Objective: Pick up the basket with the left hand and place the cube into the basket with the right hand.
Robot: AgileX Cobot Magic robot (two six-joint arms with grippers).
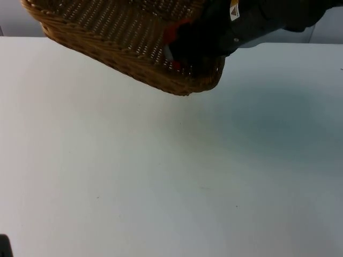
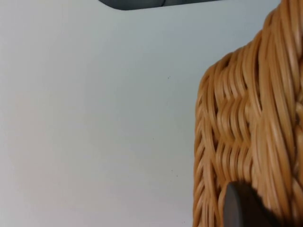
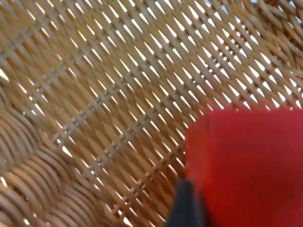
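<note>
Basket aloft over the table, red cube inside it in the right gripper.

The white table (image 1: 161,176) spreads below. Above its far part hangs the woven wicker basket (image 1: 123,37), lifted clear and tilted, its near corner lowest; the left wrist view looks along its outer wall (image 2: 246,137), where a black fingertip (image 2: 239,208) of the left gripper lies against the weave, so that gripper is clamped on the basket. The right arm reaches down into the basket. Its right gripper (image 1: 179,51) is closed on the red cube (image 3: 246,165), a black finger (image 3: 184,203) against the cube's side, above the basket's open-weave floor (image 3: 104,94).
</note>
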